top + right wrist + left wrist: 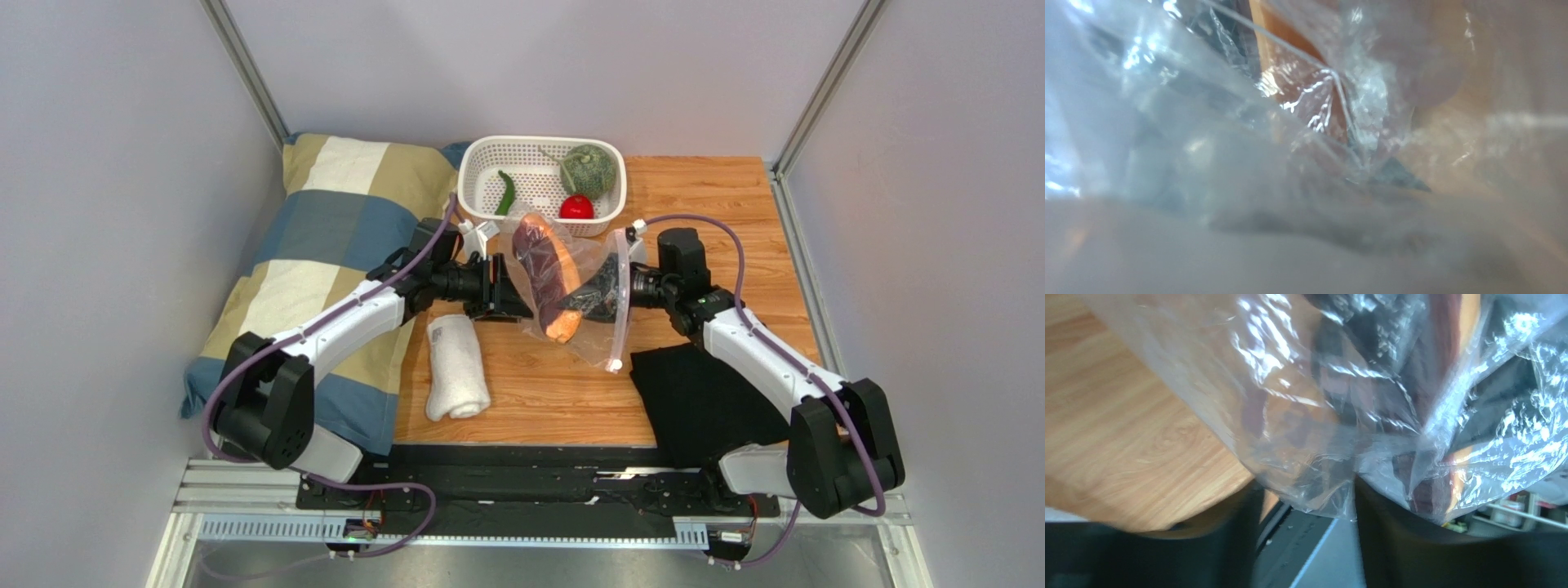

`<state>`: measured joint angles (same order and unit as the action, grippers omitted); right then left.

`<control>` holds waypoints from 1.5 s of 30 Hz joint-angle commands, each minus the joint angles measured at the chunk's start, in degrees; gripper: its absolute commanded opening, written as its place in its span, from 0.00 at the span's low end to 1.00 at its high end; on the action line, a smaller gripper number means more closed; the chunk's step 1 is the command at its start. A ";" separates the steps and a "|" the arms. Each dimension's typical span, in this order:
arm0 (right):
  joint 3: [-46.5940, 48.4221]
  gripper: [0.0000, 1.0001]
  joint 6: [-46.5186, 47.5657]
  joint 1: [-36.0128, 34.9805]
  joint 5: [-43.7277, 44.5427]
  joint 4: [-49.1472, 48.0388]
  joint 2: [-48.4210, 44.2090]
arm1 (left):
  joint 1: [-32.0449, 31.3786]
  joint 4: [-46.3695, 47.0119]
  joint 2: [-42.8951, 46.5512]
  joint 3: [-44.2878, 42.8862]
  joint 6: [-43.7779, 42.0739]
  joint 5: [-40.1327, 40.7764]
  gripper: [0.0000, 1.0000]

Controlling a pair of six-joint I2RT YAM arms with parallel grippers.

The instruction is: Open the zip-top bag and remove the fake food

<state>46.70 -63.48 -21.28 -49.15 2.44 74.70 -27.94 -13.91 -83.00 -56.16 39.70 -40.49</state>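
The zip-top bag (595, 263) hangs crumpled over the middle of the wooden table (711, 208), stretched between the two arms. The elongated purple-and-orange piece (548, 272) is inside it, slanting down toward the near side. The pale zip strip (621, 312) runs along the bag's right edge, next to the right gripper (610, 294). That gripper's own camera is smothered in blurred plastic, so I cannot tell whether its jaws are apart or closed on the film.

The left gripper (501, 292) is at the opposite edge. Its wrist view shows dark fingers (1229, 539) standing apart, with a corner of the bag sagging into the gap and not pinched.

Just behind the bag, the white basket (476, 172) holds the round green vegetable (590, 169), the red tomato (577, 207) and the green pepper (505, 194). So the purple-and-orange piece looks like the last item to come out.

To do this well, the left jaws should close firmly on that loose corner before any pulling, as thin crinkly film slips easily. Then the closed end should be raised while the mouth at the zip side is held wide and low, so the piece slides out under its own weight. Shaking risks dropping the whole bag.

A rolled white towel (455, 365) lies to the left, a black cloth (699, 392) to the right and a plaid pillow (319, 233) beyond the table's left edge.
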 commanded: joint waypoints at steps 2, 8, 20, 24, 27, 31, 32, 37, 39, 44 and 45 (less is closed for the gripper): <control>0.41 0.00 0.01 0.10 -2.10 -2.62 -3.24 | 0.79 5.14 -2.86 -4.21 -0.74 -4.61 0.13; 6.82 0.00 16.69 0.01 4.31 21.10 -3.94 | 1.40 -17.18 -6.46 -13.52 -12.18 13.04 0.00; 17.89 0.00 41.41 -0.17 26.11 58.63 -5.70 | 1.31 -22.47 -10.59 -14.50 -16.23 26.87 0.00; 19.40 0.00 41.52 -0.08 25.96 68.65 -8.93 | 1.40 -23.18 -12.18 -15.73 -16.94 26.96 0.00; 22.97 0.00 38.09 -0.08 22.68 77.78 -13.16 | 1.31 -23.79 -12.97 -16.44 -17.12 26.69 0.00; 32.56 0.00 35.37 -0.08 31.29 90.96 -17.29 | 1.31 -24.76 -13.94 -17.22 -17.73 27.83 0.00; 33.71 0.00 33.36 -0.08 31.56 91.86 -17.56 | 1.31 -25.28 -14.55 -17.84 -17.82 27.83 0.00; 40.48 0.00 30.43 0.01 30.53 93.36 -18.79 | 1.31 -25.90 -15.52 -18.11 -17.73 27.92 0.00; 40.14 0.00 28.42 -0.08 28.15 93.19 -20.99 | 1.31 -26.16 -16.22 -18.46 -18.17 28.01 0.00; 41.98 0.00 30.34 -0.08 31.57 90.56 -23.28 | 1.31 -26.78 -18.07 -19.77 -19.05 28.19 0.00; 41.38 0.00 30.78 -0.08 31.05 89.86 -22.58 | 1.31 -27.48 -18.16 -20.12 -19.22 27.58 0.00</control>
<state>85.71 -33.12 -21.30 -19.11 77.87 52.29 -26.85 -39.59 -100.16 -73.03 22.50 -12.75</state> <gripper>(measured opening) 0.118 0.000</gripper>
